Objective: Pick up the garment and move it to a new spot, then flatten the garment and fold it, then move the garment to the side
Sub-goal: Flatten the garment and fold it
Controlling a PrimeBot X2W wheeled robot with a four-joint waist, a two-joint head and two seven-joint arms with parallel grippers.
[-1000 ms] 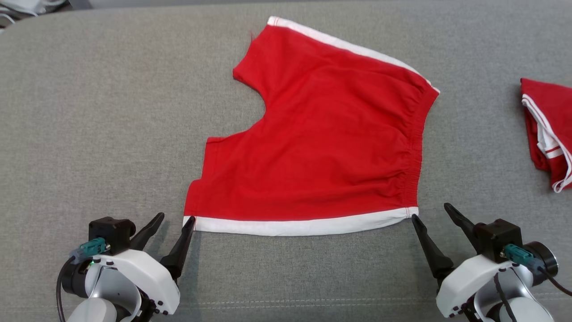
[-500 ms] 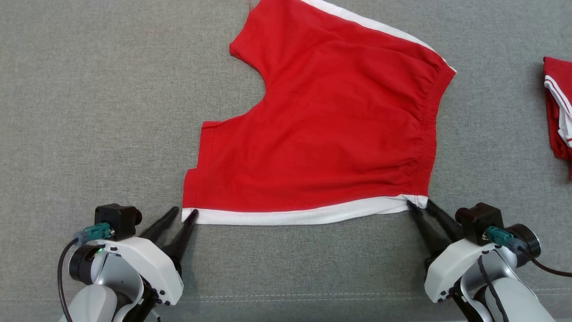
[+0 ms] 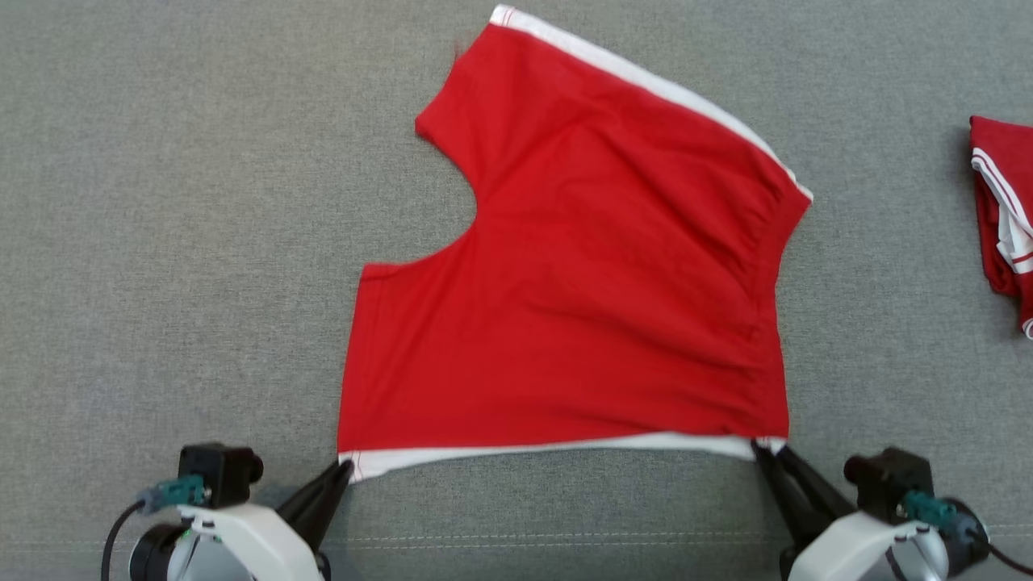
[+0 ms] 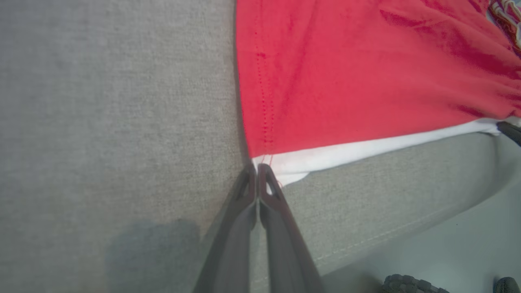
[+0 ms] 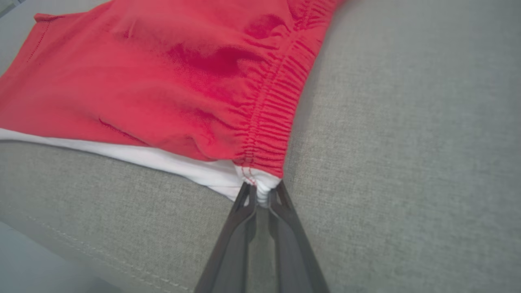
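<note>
At the near edge of the cushion [image 3: 161, 242], pinching the garment [image 3: 581, 298] by both white-hem corners with left gripper [image 3: 345, 470] and right gripper [image 3: 765, 450] clamped; apparently flattened; fold and side move pending.

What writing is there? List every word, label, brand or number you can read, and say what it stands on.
None: no text can be read anywhere. The red shorts, their white trim, the second red garment at the right and the grey cushion carry no print, tag or number.
</note>
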